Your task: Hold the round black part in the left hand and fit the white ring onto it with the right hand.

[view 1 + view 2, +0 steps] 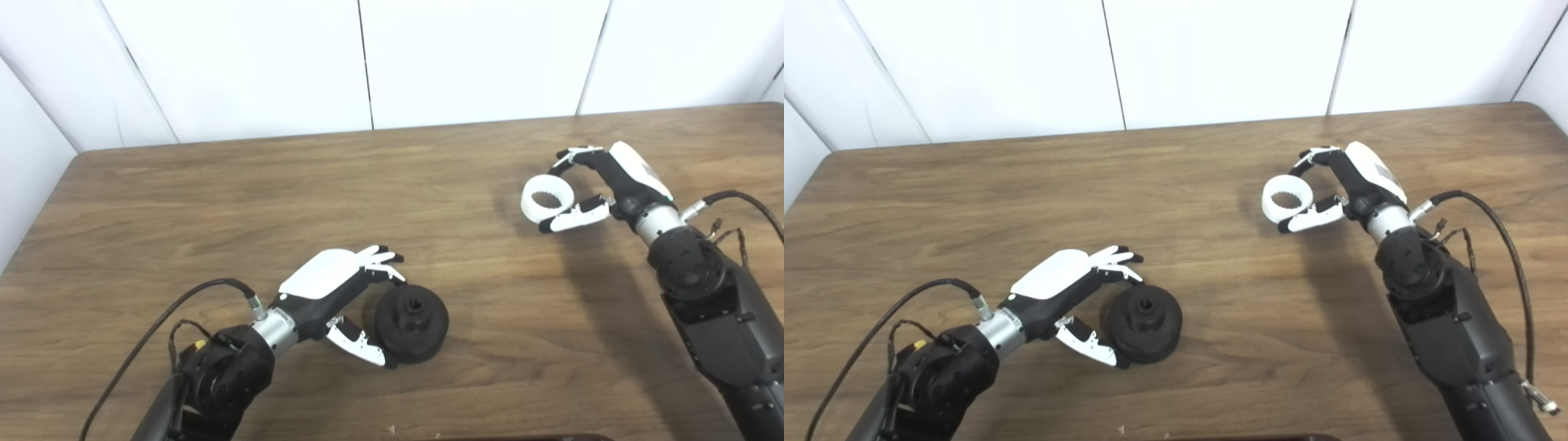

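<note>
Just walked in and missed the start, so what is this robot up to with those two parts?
It is getting ready to join two parts on the wooden table. The left robot hand is cupped around the round black part, which sits on the table near the front; whether it grips it yet is unclear. The right robot hand holds the white ring between thumb and fingers, far off to the right. The two parts are well apart, so no fitting has begun.
</note>
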### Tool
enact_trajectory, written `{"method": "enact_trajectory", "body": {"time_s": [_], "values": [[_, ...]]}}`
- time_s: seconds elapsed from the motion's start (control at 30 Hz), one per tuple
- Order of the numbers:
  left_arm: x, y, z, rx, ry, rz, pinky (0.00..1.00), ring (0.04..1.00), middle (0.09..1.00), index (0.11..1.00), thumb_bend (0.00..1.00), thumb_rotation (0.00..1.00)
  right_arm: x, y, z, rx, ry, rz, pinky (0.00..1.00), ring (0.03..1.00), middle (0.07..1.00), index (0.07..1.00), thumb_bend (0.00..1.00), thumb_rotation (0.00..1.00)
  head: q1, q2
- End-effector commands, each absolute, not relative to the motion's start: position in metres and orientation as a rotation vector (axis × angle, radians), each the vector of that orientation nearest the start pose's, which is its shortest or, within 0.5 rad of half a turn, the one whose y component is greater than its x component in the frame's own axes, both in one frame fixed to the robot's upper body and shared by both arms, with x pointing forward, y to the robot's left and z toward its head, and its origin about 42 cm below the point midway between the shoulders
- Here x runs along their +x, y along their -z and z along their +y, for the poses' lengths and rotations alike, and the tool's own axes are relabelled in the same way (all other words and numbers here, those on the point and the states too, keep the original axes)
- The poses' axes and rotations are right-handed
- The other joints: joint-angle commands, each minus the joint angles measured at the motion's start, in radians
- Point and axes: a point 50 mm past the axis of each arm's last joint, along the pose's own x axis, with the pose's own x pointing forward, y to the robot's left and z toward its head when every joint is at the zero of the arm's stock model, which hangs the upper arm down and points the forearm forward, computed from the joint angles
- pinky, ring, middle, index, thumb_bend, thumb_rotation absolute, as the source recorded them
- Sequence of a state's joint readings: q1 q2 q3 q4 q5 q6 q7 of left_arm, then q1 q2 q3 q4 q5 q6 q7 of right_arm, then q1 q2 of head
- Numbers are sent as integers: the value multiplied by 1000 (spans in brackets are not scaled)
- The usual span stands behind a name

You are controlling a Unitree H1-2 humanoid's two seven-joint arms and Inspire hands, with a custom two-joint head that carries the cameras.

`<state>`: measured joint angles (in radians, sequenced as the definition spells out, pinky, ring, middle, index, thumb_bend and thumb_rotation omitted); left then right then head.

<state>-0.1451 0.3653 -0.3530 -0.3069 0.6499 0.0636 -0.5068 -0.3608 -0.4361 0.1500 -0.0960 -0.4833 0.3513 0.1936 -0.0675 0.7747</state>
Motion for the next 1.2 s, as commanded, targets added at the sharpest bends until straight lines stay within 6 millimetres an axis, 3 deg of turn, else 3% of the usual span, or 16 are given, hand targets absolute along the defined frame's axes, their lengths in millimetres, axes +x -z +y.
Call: {"method": "enact_trajectory", "body": {"time_s": [0.0, 0.6, 1.17], "values": [[293, -183, 191, 1073, 701, -243, 841, 983, 942, 678, 833, 331, 380, -253, -281, -922, -79, -132, 909, 946, 846, 488, 525, 149, 0, 1], [293, -178, 186, 1053, 686, -225, 857, 989, 943, 673, 835, 313, 317, -300, -249, -866, -263, -271, 915, 938, 851, 489, 525, 152, 14, 3], [294, -175, 178, 1051, 681, -230, 877, 992, 946, 676, 831, 328, 283, -314, -226, -856, -426, -333, 886, 934, 849, 489, 525, 153, 20, 2]]}}
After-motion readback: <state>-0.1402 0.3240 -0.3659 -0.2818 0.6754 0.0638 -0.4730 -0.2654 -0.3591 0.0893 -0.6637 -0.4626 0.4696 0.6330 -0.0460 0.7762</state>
